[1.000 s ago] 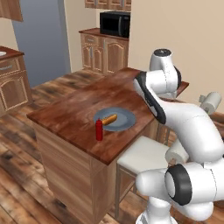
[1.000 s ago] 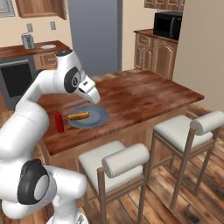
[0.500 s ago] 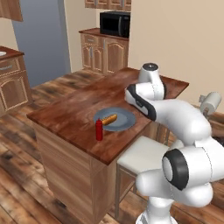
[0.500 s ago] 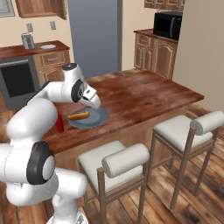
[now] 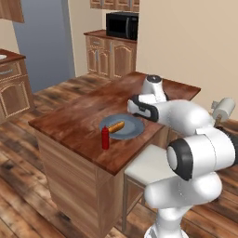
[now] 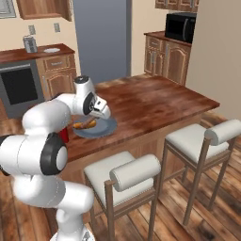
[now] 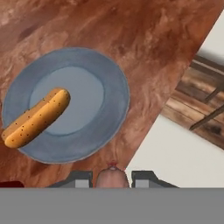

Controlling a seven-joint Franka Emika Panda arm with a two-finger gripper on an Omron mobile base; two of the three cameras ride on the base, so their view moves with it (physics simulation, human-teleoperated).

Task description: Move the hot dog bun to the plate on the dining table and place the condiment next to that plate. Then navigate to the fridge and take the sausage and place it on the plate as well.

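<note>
Tool [image 7: 112, 177] lowered, sausage [image 7: 112, 176] between fingers, beside plate [image 7: 114, 83].

A black microwave [image 5: 122, 25] sits on a wooden cabinet run [image 5: 109, 53] against the far wall. Two white-cushioned stools [image 6: 123, 176] [image 6: 202, 139] with wooden frames stand on the plank floor [image 5: 18, 186]. In the right base view, a dark oven [image 6: 20, 88] is built into a counter with a metal canister [image 6: 30, 44] on top, below a wall cabinet [image 6: 44, 8].
</note>
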